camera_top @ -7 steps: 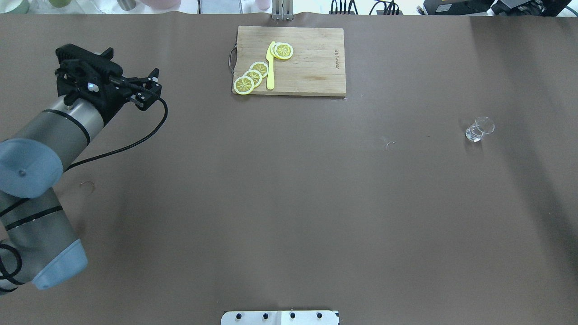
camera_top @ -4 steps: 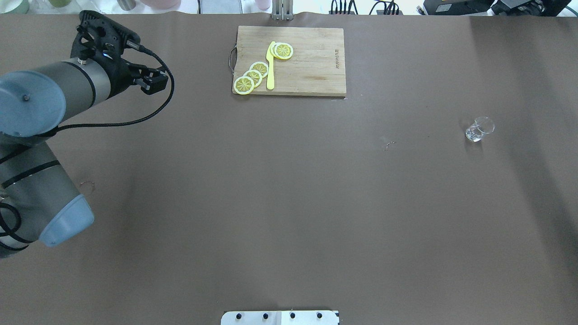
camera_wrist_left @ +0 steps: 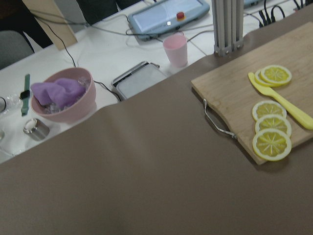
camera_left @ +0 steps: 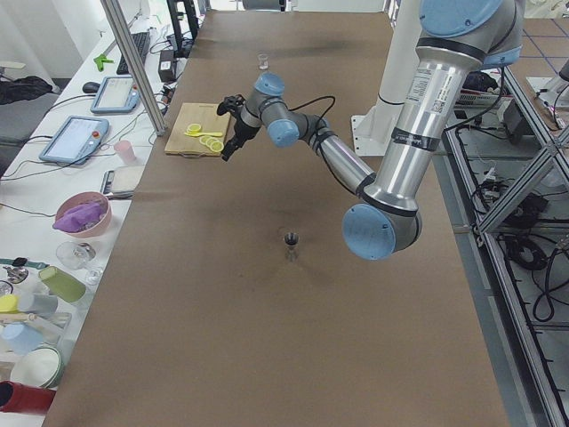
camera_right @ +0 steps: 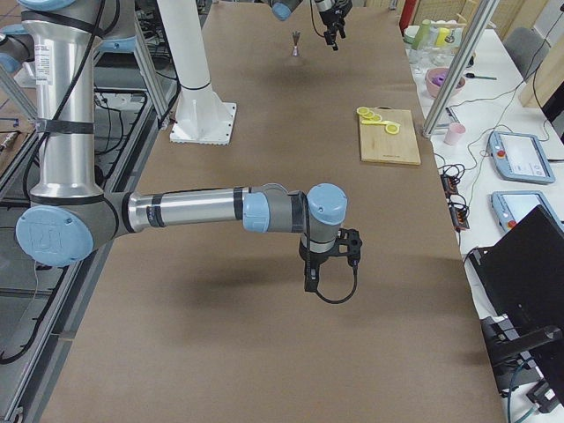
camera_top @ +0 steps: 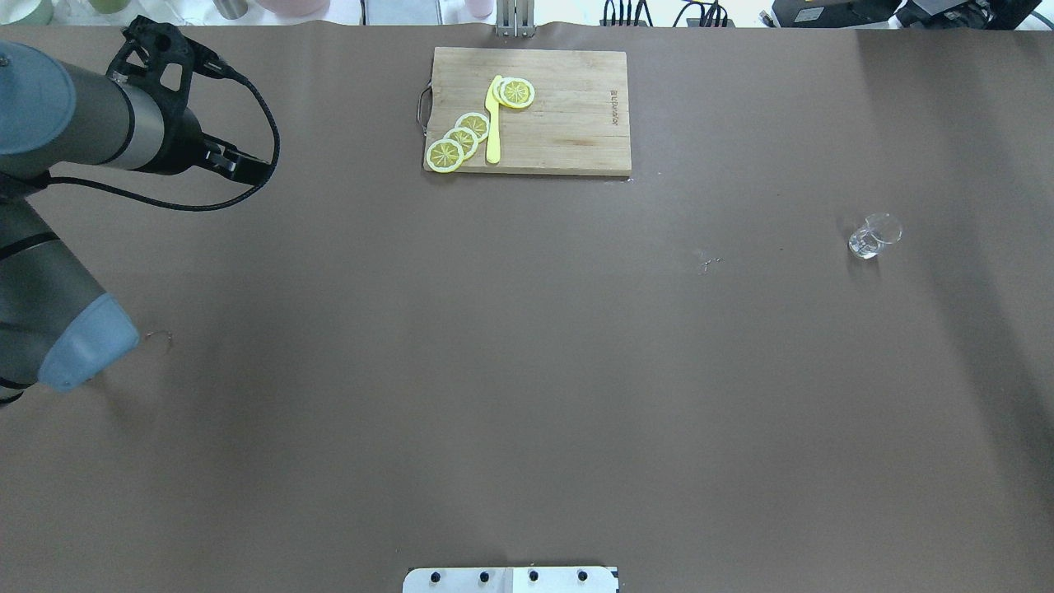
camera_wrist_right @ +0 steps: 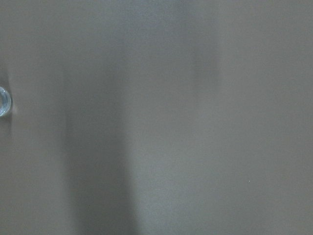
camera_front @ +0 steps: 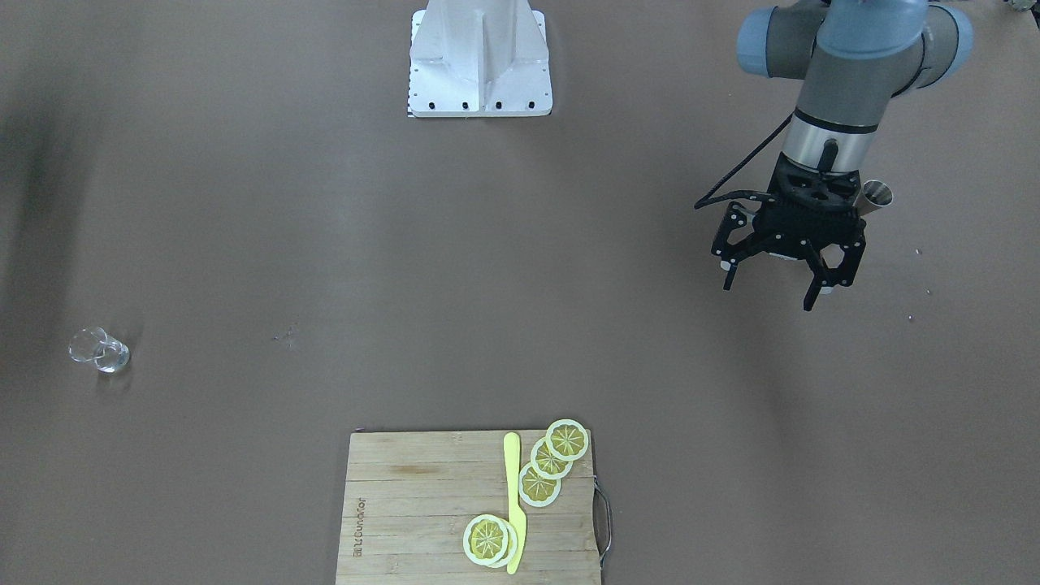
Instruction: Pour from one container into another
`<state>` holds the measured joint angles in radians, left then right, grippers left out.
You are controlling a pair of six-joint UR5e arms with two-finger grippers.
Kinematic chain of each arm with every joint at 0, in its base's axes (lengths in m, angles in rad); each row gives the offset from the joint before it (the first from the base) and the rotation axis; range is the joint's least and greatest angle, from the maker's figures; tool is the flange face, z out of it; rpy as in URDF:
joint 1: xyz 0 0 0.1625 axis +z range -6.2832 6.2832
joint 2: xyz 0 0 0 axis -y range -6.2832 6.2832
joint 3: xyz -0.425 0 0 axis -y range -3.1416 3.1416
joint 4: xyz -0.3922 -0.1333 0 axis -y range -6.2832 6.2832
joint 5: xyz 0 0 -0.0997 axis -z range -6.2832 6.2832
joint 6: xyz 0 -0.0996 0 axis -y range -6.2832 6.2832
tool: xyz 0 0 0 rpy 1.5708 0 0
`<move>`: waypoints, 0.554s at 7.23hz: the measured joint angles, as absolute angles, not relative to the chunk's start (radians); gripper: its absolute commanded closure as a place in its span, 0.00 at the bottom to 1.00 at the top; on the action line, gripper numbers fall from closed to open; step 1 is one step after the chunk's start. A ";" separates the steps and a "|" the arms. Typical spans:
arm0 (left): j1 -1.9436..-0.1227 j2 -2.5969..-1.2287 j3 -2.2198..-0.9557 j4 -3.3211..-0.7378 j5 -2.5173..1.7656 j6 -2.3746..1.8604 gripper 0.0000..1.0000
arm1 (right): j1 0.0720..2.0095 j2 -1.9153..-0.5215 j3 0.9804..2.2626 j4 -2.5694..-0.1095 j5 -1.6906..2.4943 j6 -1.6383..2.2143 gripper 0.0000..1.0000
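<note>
Middle: the bare brown table runs wide between the cutting board and the robot's base plate.
Far edge: the board lies flat and low, carrying lemon slices and a yellow knife.
Robot's right: the glass cup stands alone, bare table on every side.
Robot's left: the jigger stands upright; the left pincer hangs above the table, jaws spread.

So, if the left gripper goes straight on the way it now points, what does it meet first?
Most likely the bare table: the left gripper points forward and down, the cutting board lies aside. Depth is unclear.
</note>
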<state>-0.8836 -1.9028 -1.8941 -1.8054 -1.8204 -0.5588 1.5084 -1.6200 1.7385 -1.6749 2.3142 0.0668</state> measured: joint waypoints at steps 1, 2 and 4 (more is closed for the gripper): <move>-0.908 -1.900 -1.889 -1.753 -1.915 -0.559 0.03 | 1.510 -1.619 1.736 -1.675 2.288 0.065 0.00; -0.927 -1.895 -1.886 -1.704 -1.998 -0.560 0.03 | 1.512 -1.620 1.731 -1.677 2.268 0.064 0.00; -0.988 -1.892 -1.885 -1.653 -2.077 -0.550 0.03 | 1.531 -1.631 1.768 -1.684 2.266 0.063 0.00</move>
